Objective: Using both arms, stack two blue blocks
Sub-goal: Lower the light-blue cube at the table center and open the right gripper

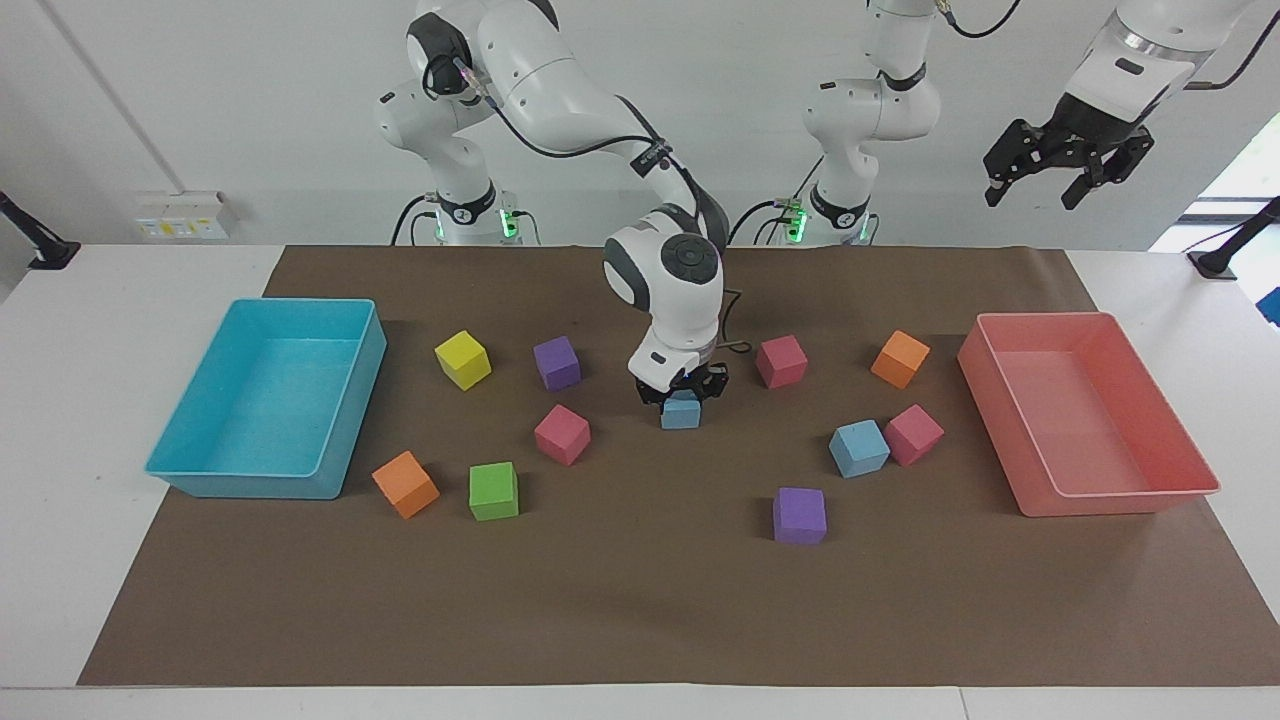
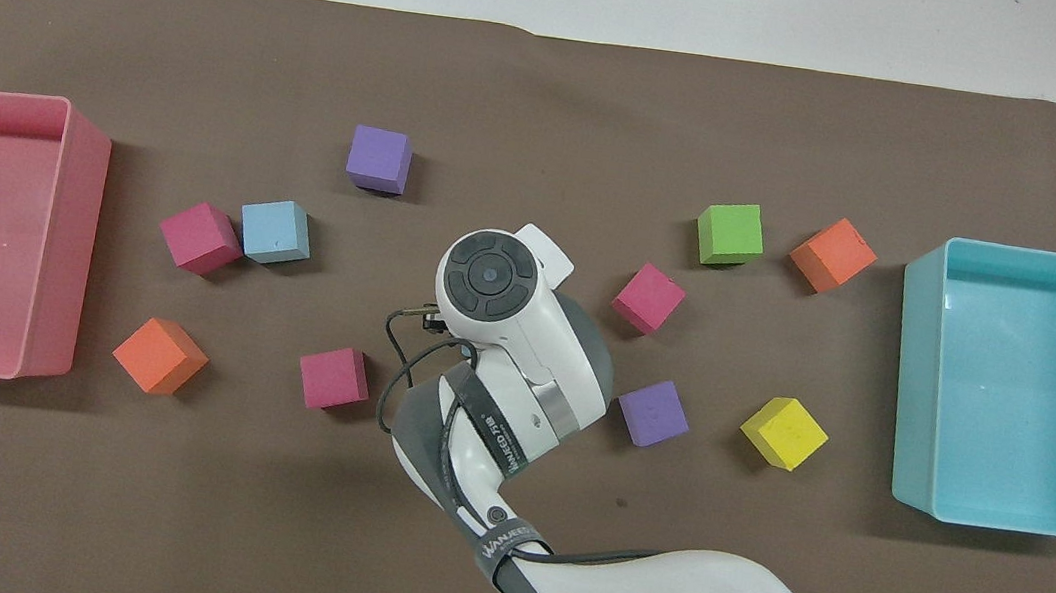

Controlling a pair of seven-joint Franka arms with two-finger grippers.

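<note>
You are viewing two blue blocks: the right gripper (image 1: 682, 392) is releasing one blue block (image 1: 681, 411) at mat centre, the second blue block (image 1: 858, 448) is lying touching a pink cube (image 1: 913, 434), and the left gripper (image 1: 1066, 160) is waiting spread above the pink tray (image 1: 1190, 484).

overhead: released blue block (image 1: 680, 411) hidden under right arm (image 2: 523, 336) | pink tray (image 2: 79, 181) edge-cropped

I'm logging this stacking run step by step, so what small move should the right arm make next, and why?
Probably finish opening and lift away from the blue block. The right pincer appears to be opening around it at the mat, while the second blue block sits beside a pink block, unstacked. The left pincer waits high over the pink tray.
</note>
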